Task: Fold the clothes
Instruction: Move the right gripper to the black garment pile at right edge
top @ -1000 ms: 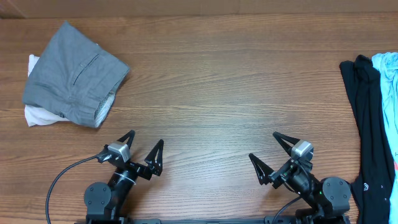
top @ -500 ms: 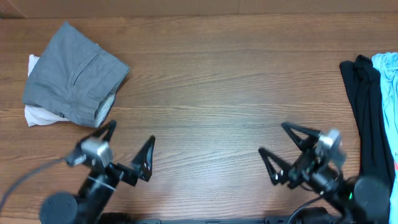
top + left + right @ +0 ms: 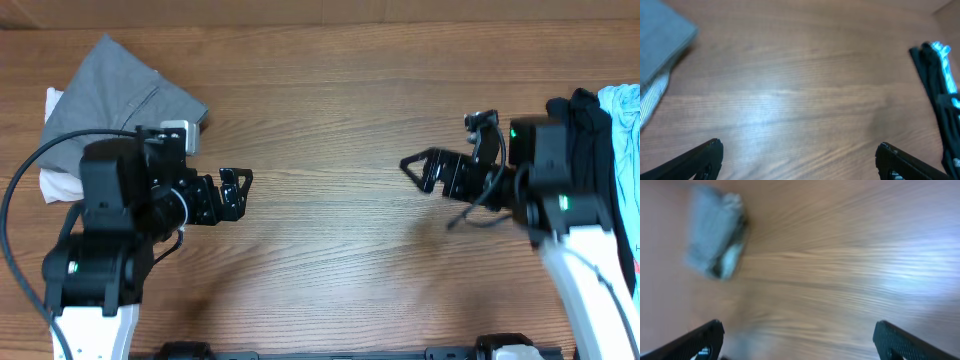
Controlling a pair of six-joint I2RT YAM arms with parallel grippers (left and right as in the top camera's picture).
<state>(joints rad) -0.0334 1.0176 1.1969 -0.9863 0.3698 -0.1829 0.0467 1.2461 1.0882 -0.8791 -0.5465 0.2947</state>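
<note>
A black garment (image 3: 600, 200) lies bunched along the table's right edge, with a light-blue garment (image 3: 624, 120) beside it; both also show at the right of the left wrist view (image 3: 935, 75). My right arm partly covers them in the overhead view. My left gripper (image 3: 236, 190) is open and empty above bare wood at the left. My right gripper (image 3: 425, 170) is open and empty above bare wood, left of the black garment. Both wrist views show wide-apart fingertips with nothing between them.
A folded grey garment (image 3: 120, 110) lies on a white one (image 3: 55, 185) at the far left; it also shows blurred in the right wrist view (image 3: 715, 230). Brown wooden table (image 3: 330, 120) spans the views.
Both arms have risen from their rest at the front edge and swung out over the table, the left toward the left middle, the right toward the right side. Both grippers stay open.
</note>
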